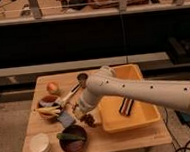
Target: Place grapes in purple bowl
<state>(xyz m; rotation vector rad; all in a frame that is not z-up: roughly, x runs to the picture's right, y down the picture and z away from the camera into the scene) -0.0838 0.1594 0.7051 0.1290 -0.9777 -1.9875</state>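
Note:
My gripper (86,116) hangs low over the table, between the yellow bin and the purple bowl. It is shut on the grapes (89,121), a small dark reddish bunch hanging just under the fingers. The purple bowl (74,142) stands at the front left of the table, just down and left of the gripper, with a green item (69,136) lying in it. The grapes are beside the bowl's upper right rim, not in it.
A yellow bin (142,119) on the right holds a dark striped block (126,107). A reddish bowl with yellow pieces (48,105), a round fruit (53,87), a metal cup (82,77), a pale utensil (70,96), a blue object (66,118) and a white cup (40,143) crowd the left.

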